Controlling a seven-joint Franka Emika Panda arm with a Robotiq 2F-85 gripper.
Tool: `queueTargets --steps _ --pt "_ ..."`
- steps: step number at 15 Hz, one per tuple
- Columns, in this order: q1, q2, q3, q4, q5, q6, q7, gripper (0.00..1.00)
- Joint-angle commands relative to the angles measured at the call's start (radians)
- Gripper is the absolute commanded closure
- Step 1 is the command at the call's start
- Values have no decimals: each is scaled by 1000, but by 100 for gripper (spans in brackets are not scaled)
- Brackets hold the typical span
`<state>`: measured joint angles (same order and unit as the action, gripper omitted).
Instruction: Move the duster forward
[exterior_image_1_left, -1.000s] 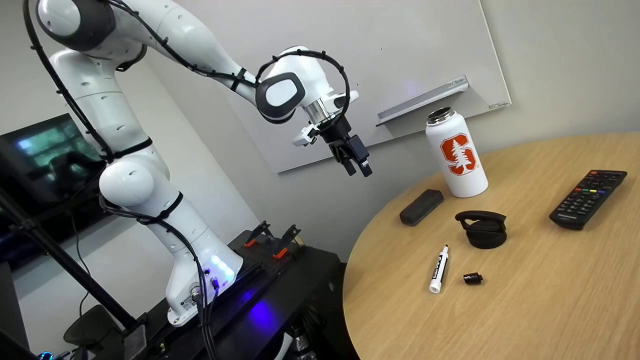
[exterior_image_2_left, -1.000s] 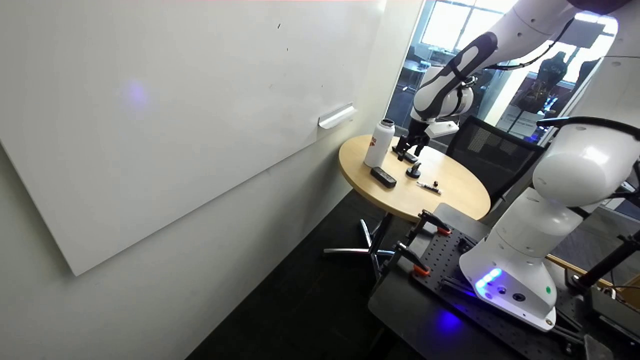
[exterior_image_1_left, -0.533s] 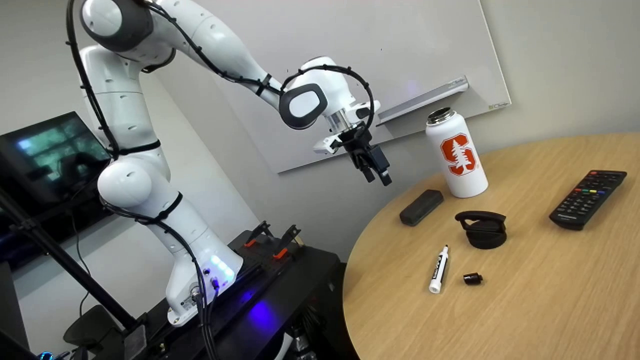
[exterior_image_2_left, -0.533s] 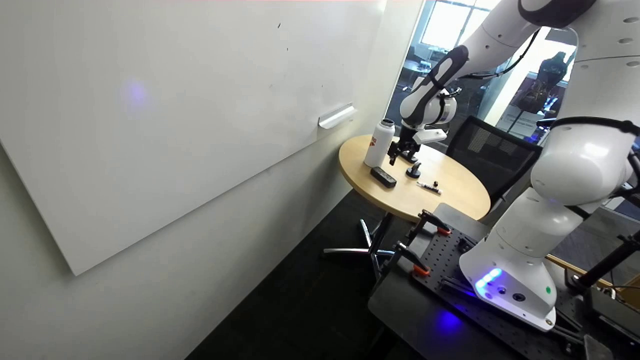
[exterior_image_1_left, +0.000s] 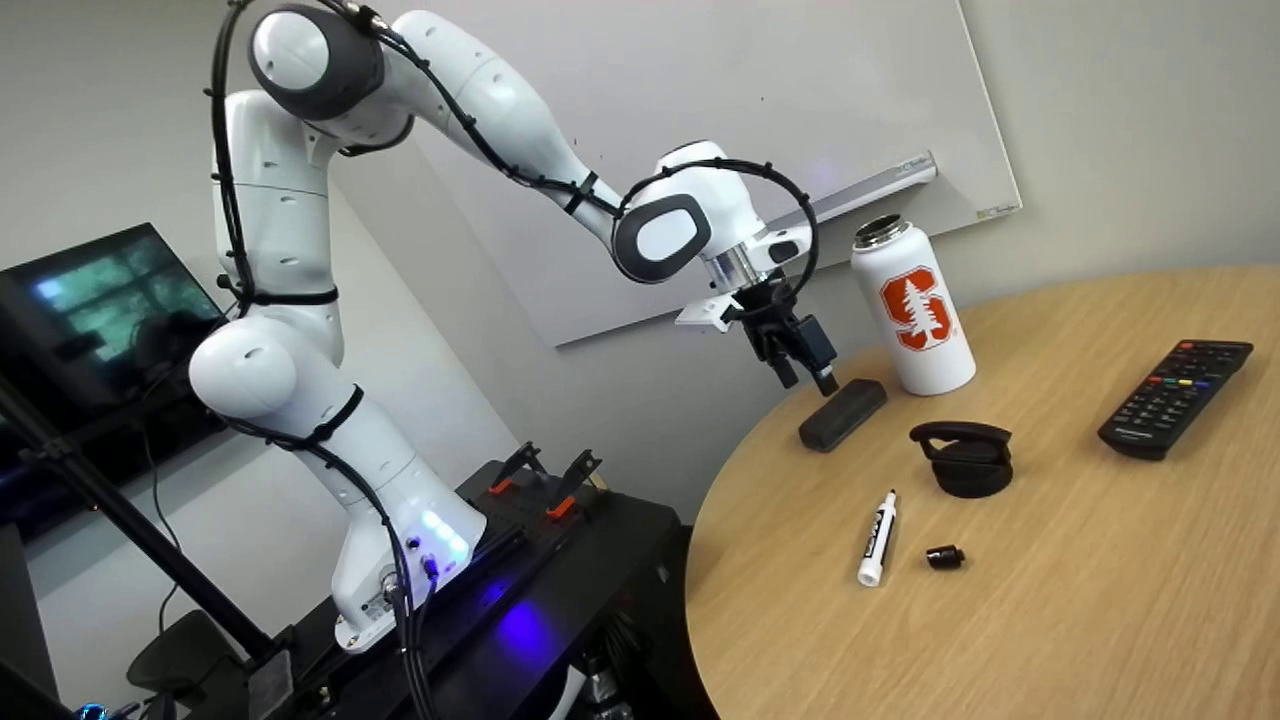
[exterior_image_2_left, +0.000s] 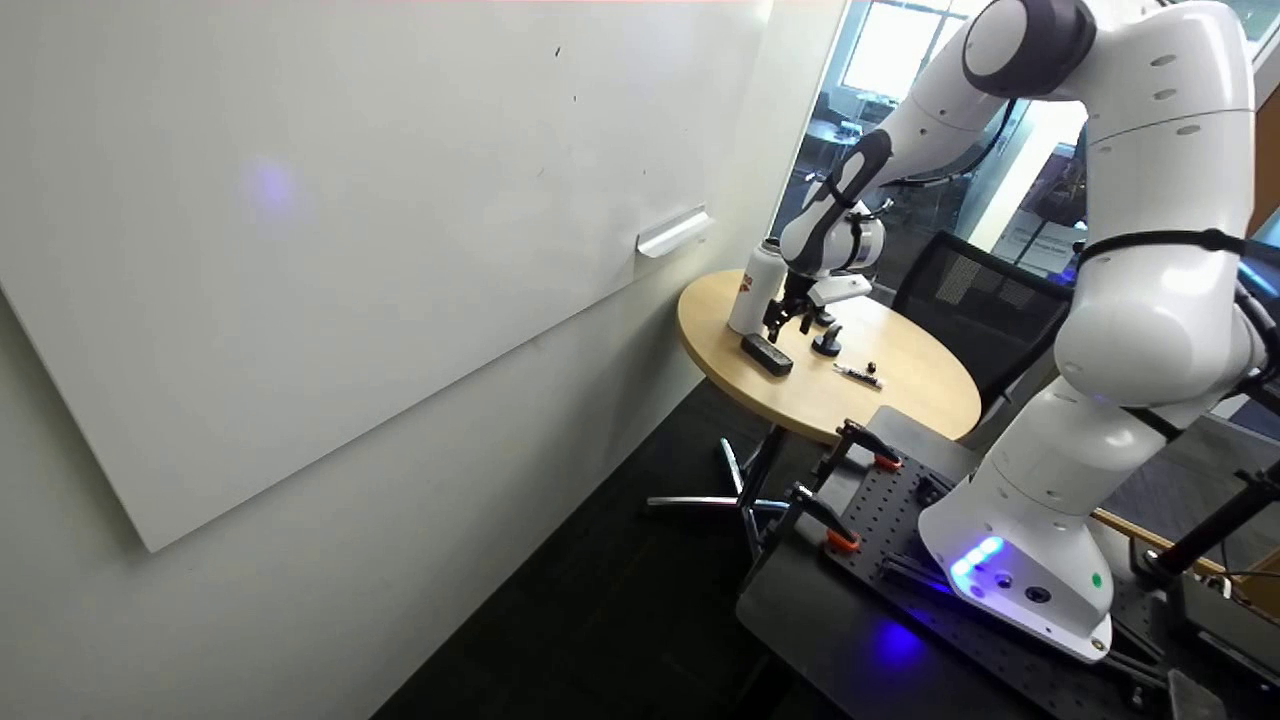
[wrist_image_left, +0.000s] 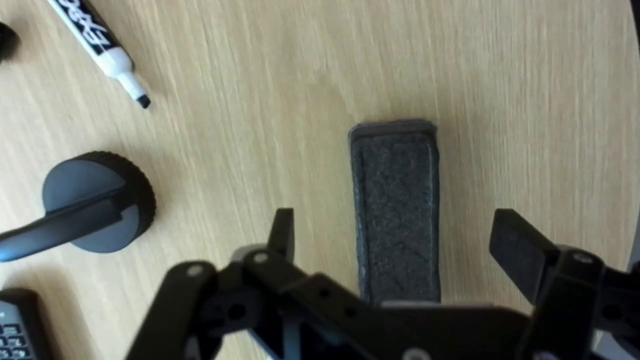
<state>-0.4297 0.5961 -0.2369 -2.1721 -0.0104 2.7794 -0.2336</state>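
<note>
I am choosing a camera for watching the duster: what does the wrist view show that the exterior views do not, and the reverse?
Only the wrist view shows the duster framed between the parted fingers of the gripper, and the fine creases on its top.
Only the exterior views show the whiteboard, the robot's base and the clamps beside it.
All share the duster, gripper, marker, black lid, table and, at least partly, the remote.

Free table (wrist_image_left: 290, 120) flanks both long sides of the duster (wrist_image_left: 399, 215); the white bottle (exterior_image_1_left: 915, 310) obstructs near one end.
</note>
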Motion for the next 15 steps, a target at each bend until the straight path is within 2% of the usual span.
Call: queueTargets --steps 1,6,11,12,13,15 --pt "-62 66 58 90 7 -15 -64 0" --pt "-108 126 103 159 9 -32 -107 0" --pt "-107 165 111 194 1 -48 -110 0" --pt "-104 174 107 201 -1 -49 -107 25" --pt "-102 179 104 205 -2 -50 -103 28" --pt "-101 187 102 213 -3 -55 -102 44"
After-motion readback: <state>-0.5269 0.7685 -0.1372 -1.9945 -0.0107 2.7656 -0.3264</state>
